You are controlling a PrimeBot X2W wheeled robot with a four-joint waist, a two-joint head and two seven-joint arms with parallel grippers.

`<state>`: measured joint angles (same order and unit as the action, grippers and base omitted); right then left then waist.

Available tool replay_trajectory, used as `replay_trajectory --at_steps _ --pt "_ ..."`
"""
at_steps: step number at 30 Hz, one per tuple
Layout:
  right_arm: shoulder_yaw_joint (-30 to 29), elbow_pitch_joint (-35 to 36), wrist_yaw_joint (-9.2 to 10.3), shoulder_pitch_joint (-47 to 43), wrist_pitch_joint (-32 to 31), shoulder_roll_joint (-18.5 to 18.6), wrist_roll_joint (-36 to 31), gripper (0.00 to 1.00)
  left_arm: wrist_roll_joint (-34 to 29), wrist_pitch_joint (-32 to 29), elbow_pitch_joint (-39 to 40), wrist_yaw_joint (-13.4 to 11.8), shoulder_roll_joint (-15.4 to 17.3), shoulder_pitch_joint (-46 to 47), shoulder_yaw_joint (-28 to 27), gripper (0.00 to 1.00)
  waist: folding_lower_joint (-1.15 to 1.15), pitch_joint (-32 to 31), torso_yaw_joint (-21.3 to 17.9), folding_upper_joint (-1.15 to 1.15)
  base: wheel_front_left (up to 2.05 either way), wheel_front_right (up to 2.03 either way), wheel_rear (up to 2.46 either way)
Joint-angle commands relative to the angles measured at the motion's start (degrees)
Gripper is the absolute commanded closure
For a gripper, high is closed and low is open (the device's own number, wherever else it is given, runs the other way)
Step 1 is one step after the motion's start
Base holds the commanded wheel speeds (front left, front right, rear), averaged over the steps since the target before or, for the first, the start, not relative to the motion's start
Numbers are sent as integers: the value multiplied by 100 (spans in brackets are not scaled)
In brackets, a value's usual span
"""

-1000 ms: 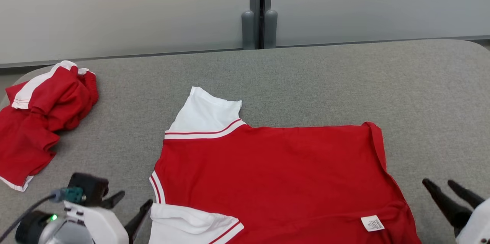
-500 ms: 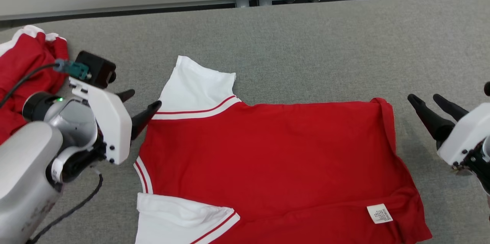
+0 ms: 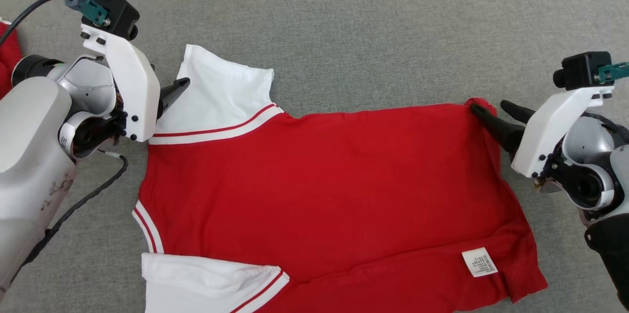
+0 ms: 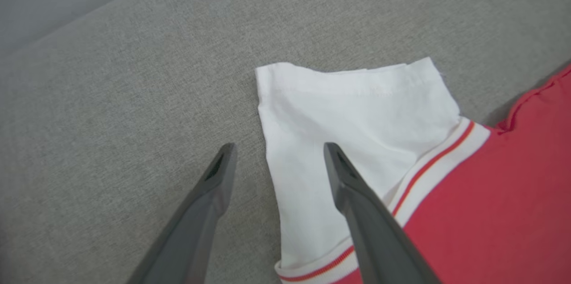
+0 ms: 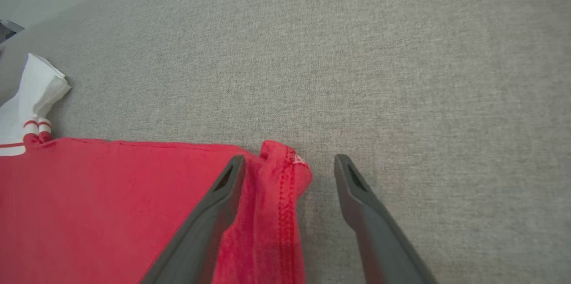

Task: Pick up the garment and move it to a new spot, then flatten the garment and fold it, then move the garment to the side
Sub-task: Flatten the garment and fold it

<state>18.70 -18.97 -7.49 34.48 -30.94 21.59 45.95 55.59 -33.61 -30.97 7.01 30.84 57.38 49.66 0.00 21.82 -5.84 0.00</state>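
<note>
The grey fabric-covered table (image 3: 373, 18) takes up most of the head view, and the red garment (image 3: 319, 190) lies spread across its middle, neck end toward the robot's left and hem toward its right. A second red cloth (image 3: 6, 57) peeks in at the far left edge, well apart from it.

The body of the garment looks flat and nearly free of wrinkles, so the pick-up and move to a new spot appear done and the flattening mostly done. No fold is made yet, and the move to the side also remains.

Both grippers are at the garment's far edge with jaws spread wide, and neither is grasping anything. In the left wrist view, the left gripper (image 4: 280, 146) straddles the outer edge of the far white sleeve (image 3: 221, 92), with one finger over the sleeve and the other over bare table. In the right wrist view, the right gripper (image 5: 291, 157) straddles the far hem corner (image 5: 285, 159), which is slightly rolled, with one finger over red cloth and the other over the table. This looks like the set-up for a two-handed pinch to begin the first fold.

The near white sleeve (image 3: 206, 278) lies flat, and a small white label (image 3: 479, 262) shows near the hem, so the garment may be inside out
</note>
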Motion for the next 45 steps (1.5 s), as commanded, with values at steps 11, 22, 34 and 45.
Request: replay_trajectory --at_steps 11,22,34,45 --pt "838 -331 -2 554 390 -73 337 2 84 215 -632 44 -68 739 437 0 0 402 -340 0 0 0 0" --pt "1461 -603 -1 907 752 -88 672 67 418 224 -1077 46 -24 964 863 73 0 534 -552 0 0 0 0" --pt "1488 -886 -1 809 1653 100 1011 100 873 658 -892 47 42 958 1141 100 0 79 -336 0 0 0 0" --pt "1424 -1280 -1 425 2199 176 1365 100 1502 863 -270 47 259 509 1433 100 0 -624 -33 0 0 0 0"
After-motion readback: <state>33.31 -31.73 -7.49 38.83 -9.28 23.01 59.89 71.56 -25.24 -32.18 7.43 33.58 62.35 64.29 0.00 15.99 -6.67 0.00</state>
